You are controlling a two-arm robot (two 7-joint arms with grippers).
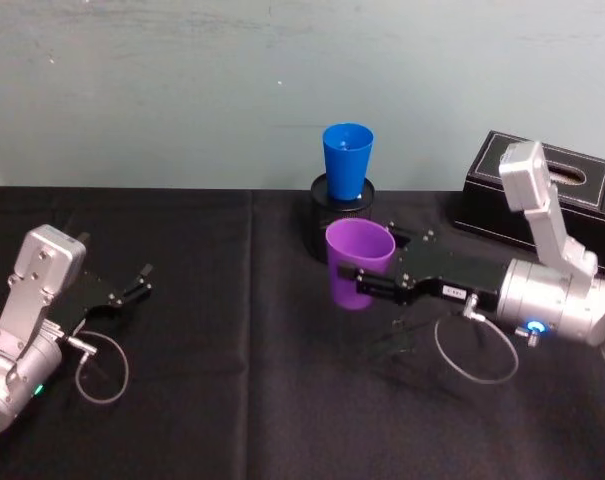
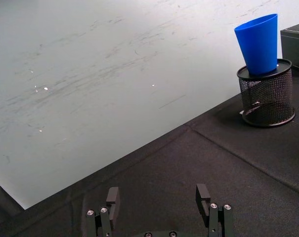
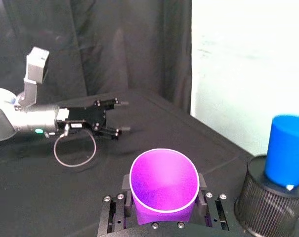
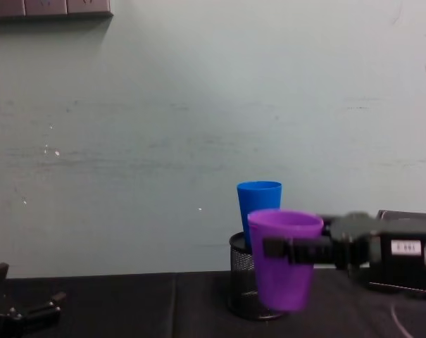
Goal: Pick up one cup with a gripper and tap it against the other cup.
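Purple cup [image 1: 360,262] hangs in the right gripper [image 1: 362,284], whose slim black jaws are closed on its two sides a little below the wide rim. It stays upright with its mouth open to the top. In the chest view its base looks slightly clear of the bench [image 1: 232,400].

It sits just on the near side of the black mesh pen holder [image 1: 319,225], which stands close to the bench's far edge, about midway along it. The blue cup [image 1: 347,160] stands on top of that holder, its rim higher than the purple one's. The right wrist view shows a gap between the two cups; whether the purple cup touches the holder I cannot tell.

The pale wall [image 1: 182,90] rises directly behind the far edge. A black tissue box [image 1: 582,195] fills the far right corner behind the right arm. Bare black cloth runs from the cups toward the near edge and toward the left edge.

The right arm comes in from the right edge with its silver wrist lying level and its gripper pointing toward the left edge. The left gripper [image 1: 145,279] rests low near the left edge, pointing toward the middle of the bench, its fingers spread and empty
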